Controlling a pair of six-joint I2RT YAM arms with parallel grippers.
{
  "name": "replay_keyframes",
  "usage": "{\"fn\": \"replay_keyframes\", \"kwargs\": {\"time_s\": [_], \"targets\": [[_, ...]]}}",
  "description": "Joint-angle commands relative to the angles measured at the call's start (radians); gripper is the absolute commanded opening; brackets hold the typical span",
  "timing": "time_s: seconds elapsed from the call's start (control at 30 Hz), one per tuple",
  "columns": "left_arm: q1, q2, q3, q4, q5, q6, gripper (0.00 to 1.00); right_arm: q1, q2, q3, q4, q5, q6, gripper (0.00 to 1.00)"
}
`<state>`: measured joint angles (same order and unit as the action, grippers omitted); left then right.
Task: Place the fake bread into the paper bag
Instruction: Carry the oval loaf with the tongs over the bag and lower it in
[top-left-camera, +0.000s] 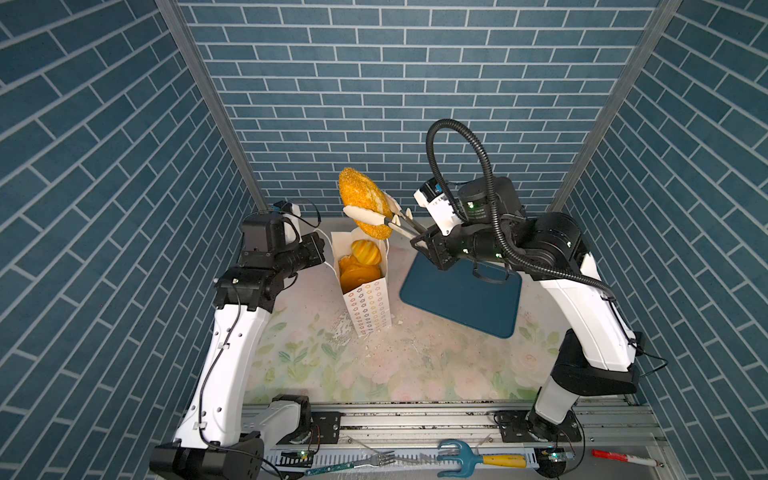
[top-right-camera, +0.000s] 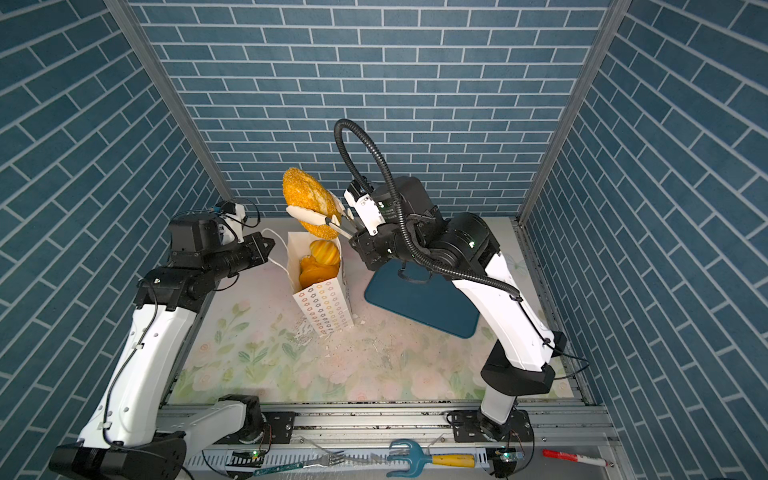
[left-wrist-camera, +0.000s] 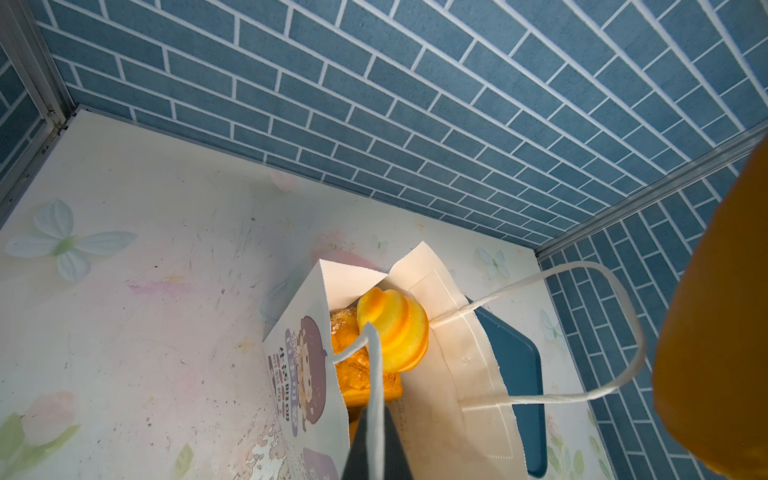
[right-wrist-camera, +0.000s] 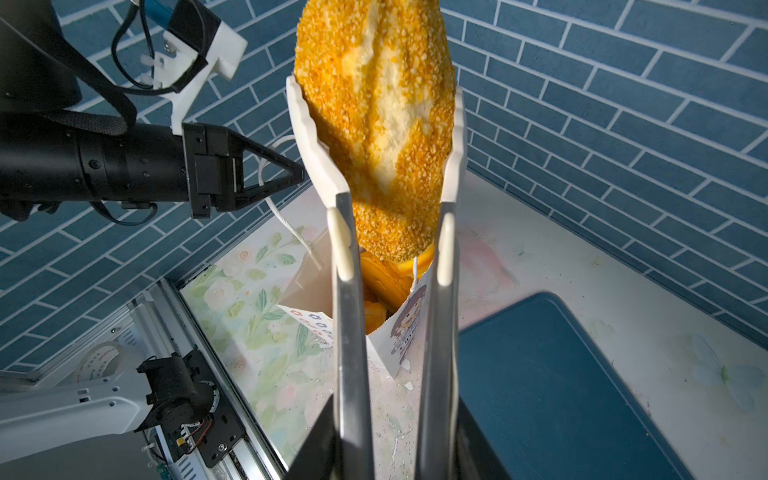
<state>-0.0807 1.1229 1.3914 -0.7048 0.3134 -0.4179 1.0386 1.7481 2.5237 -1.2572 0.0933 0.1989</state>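
A white paper bag (top-left-camera: 368, 307) (top-right-camera: 324, 303) stands upright at mid-table, with several golden pieces of fake bread (top-left-camera: 365, 253) (left-wrist-camera: 395, 328) inside. My left gripper (top-left-camera: 322, 248) (left-wrist-camera: 376, 419) is shut on one white cord handle (left-wrist-camera: 374, 374) at the bag's left rim. My right gripper (top-left-camera: 419, 243) (right-wrist-camera: 390, 436) is shut on metal tongs (top-left-camera: 390, 222) (right-wrist-camera: 349, 332). Their white tips clamp a crumb-coated bun (top-left-camera: 361, 199) (top-right-camera: 305, 195) (right-wrist-camera: 374, 104) just above the bag's open mouth. The bun's lower end hangs over the opening.
A dark blue tray (top-left-camera: 461, 299) (right-wrist-camera: 561, 395) lies right of the bag, under my right wrist. Crumbs dot the floral mat (top-left-camera: 415, 353). A fork (top-left-camera: 365, 461), a blue hand rake (top-left-camera: 482, 459) and a red marker (top-left-camera: 623, 457) lie on the front rail.
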Motion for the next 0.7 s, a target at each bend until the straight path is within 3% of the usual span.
{"fn": "replay_keyframes", "kwargs": {"time_s": [0.0,0.47,0.67], "targets": [[0.002,0.000,-0.009,0.024,0.011,-0.005,0.00,0.028,0.009,0.037,0.064,0.012,0.047,0.27],[0.002,0.000,-0.001,0.016,0.019,0.002,0.00,0.050,0.056,0.021,0.016,0.017,0.098,0.28],[0.002,-0.005,-0.001,0.016,0.018,0.001,0.00,0.050,0.046,-0.094,-0.016,0.045,0.113,0.31]]}}
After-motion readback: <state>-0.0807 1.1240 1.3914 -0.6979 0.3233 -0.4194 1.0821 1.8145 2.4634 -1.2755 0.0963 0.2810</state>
